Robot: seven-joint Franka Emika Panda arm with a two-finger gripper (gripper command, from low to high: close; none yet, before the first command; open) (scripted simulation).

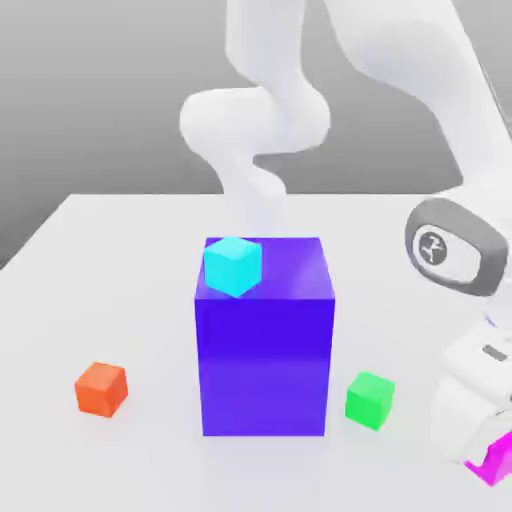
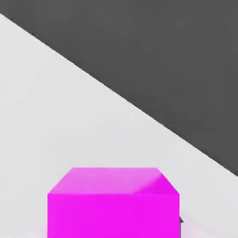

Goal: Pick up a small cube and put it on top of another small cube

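The small magenta-pink cube sits at the lower edge of the exterior view's right, partly cut off by the picture's border. My gripper reaches down onto it from the white hand and is shut on it. In the hand view the same cube looms very close, directly in front of the camera, over the white table. A small green cube rests on the table a short way to the exterior view's left of my hand. A small orange cube lies far off on the exterior view's left.
A large blue-purple block stands in the middle of the table, with a small cyan cube on its top corner. The arm's white base rises behind the block. The table's edge runs close by, dark ground beyond.
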